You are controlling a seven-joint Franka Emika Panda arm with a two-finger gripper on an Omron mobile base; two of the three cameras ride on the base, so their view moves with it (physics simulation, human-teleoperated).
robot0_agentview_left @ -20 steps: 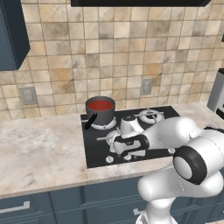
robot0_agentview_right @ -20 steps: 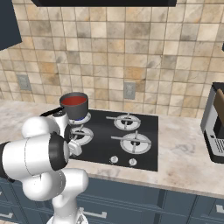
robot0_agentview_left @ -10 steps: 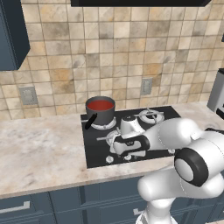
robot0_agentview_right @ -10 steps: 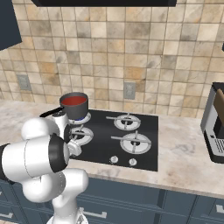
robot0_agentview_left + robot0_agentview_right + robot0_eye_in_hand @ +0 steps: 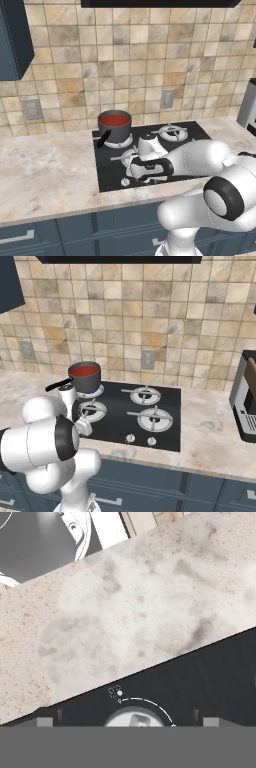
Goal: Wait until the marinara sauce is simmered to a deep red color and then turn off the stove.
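The marinara sauce [image 5: 114,120] [image 5: 84,371] is a red disc in a small dark saucepan [image 5: 114,131] with a black handle. The pan stands on the back left burner of the stove [image 5: 194,134] [image 5: 167,408]. My gripper [image 5: 131,174] hangs low over the stove's front left corner, just above the row of small silver knobs [image 5: 130,438]. In the hand view, a round silver knob [image 5: 137,719] with a white arc mark lies between my fingertips [image 5: 45,722]. The gripper [image 5: 129,722] is open, and its jaws stand wide on either side of the knob without touching it.
Marble counter [image 5: 45,170] [image 5: 140,612] runs left of the stove and along its front edge. A coffee machine [image 5: 245,401] stands at the right end. A tiled wall with an outlet [image 5: 167,98] is behind, with dark cabinets [image 5: 15,40] above left.
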